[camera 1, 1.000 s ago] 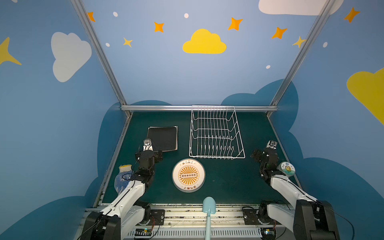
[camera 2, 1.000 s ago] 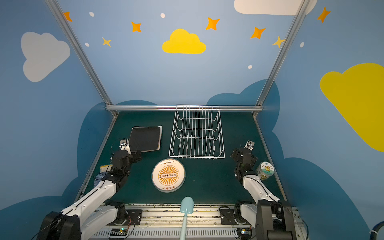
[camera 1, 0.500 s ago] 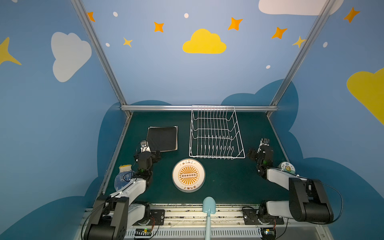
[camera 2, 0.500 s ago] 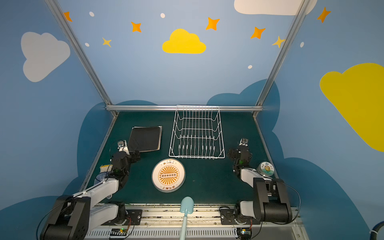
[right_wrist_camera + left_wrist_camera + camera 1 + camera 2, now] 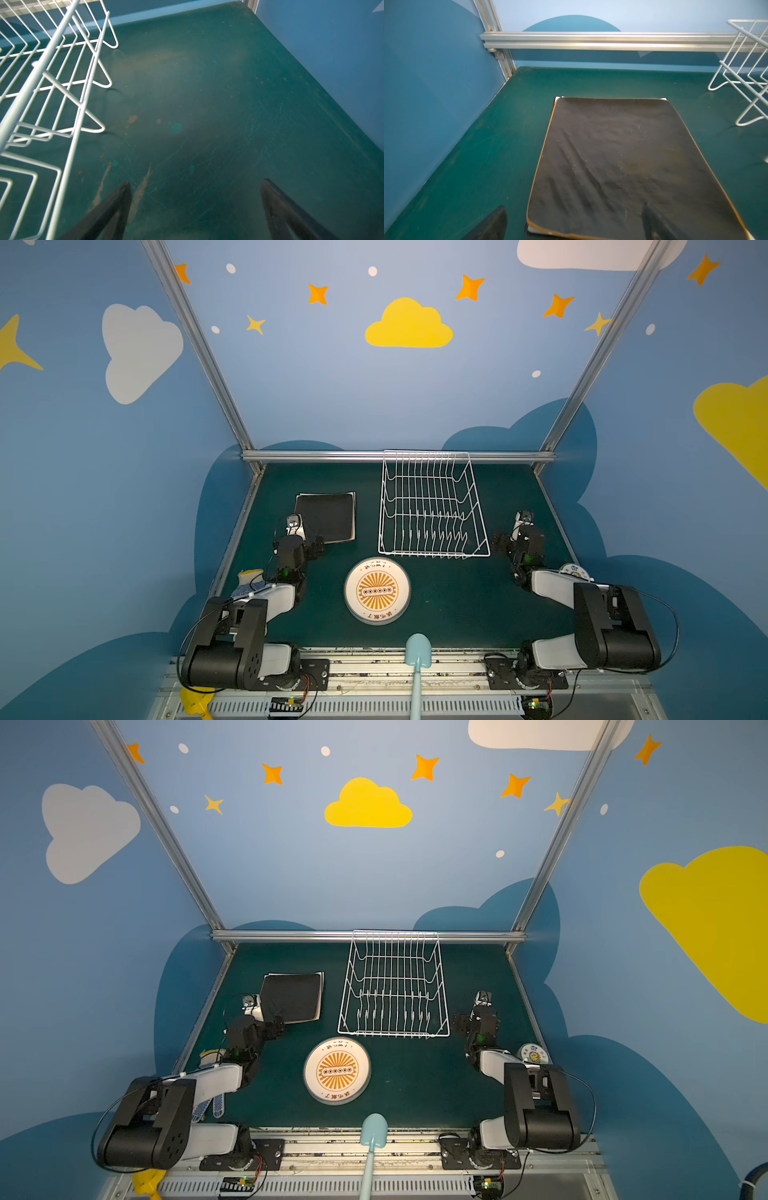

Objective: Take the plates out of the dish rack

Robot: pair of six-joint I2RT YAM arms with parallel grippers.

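Since no plate stands between the tines of the white wire dish rack (image 5: 432, 510) in both top views, the relation that matters is where the plates lie from it and from each claw. The black square plate (image 5: 328, 516) lies flat on the green table to the left of the rack, with pale edges showing beneath it, so it seems to top a stack. The round white plate with an orange sunburst print (image 5: 377, 591) lies just in front of the rack's near edge, well apart from both claws. The left gripper (image 5: 574, 218) is spread wide and empty, with one fingertip over the black plate's near edge. The right gripper (image 5: 196, 197) is also spread and empty, over bare table just beside the rack's front right corner, and so is the nearer arm. The rack's long axis runs away from the robot; unloading looks finished.
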